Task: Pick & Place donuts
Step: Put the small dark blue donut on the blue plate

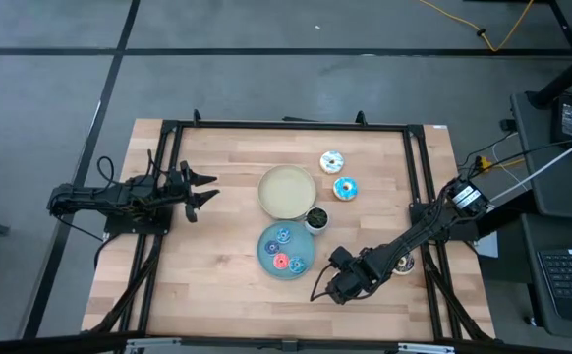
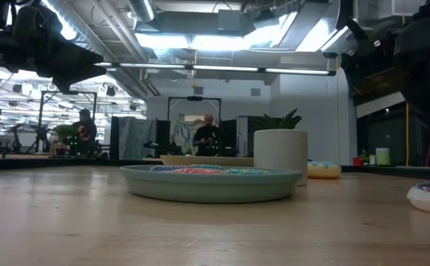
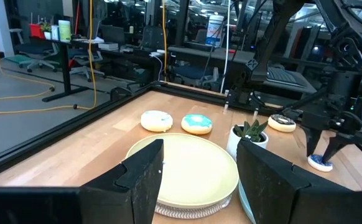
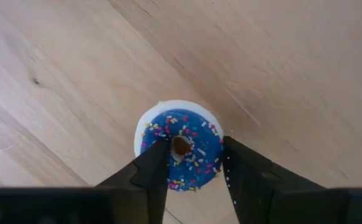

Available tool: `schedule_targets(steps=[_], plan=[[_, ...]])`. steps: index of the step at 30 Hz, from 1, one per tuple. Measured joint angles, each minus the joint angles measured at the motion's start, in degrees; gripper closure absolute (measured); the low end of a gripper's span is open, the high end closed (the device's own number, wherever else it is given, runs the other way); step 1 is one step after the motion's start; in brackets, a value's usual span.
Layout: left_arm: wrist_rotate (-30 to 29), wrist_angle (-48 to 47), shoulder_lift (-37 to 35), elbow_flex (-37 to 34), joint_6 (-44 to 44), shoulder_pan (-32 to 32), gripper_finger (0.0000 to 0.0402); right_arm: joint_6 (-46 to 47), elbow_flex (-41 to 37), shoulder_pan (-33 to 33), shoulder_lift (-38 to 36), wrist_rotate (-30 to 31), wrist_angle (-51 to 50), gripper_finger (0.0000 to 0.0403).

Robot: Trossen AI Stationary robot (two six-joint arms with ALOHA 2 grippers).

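Note:
My right gripper (image 4: 193,165) is open and points down at the table's near right part (image 1: 337,285). Its fingers straddle a tiny blue sprinkled donut (image 4: 180,148) that lies flat on the wood (image 3: 321,163). The blue plate (image 1: 266,258) holds several tiny donuts, blue ones and a pink one (image 1: 281,261). The white-iced donut (image 1: 332,161) and the light-blue-iced donut (image 1: 345,188) lie on the table's far right part. A brown donut (image 3: 282,122) lies beside the right arm. My left gripper (image 1: 205,192) waits open at the left, in the air. My right gripper comes at the tiny blue donut from above, pointing down, with one finger (image 4: 153,168) over its one edge and the other finger (image 4: 243,171) at its opposite edge. Whether the fingers touch it, I cannot tell. The donut lies flat on the table.
A cream plate (image 1: 288,192) sits mid-table, with a small cup holding a plant (image 1: 316,218) between it and the blue plate. A black frame (image 1: 419,177) borders the table. Bare wood lies to the left and near side. People stand in the room behind.

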Motion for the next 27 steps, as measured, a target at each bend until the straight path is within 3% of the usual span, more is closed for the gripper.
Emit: schedule_targets(steps=[19,27], plan=[[0.0,0.0,0.0,0.0,0.0,0.0,0.0205,0.0,-0.1,0.0,0.0,-0.1,-0.2,0.0335],[0.0,0.0,0.0,0.0,0.0,0.0,0.0205,-1.0,2.2,0.0,-0.1,-0.1,-1.6,0.0349]])
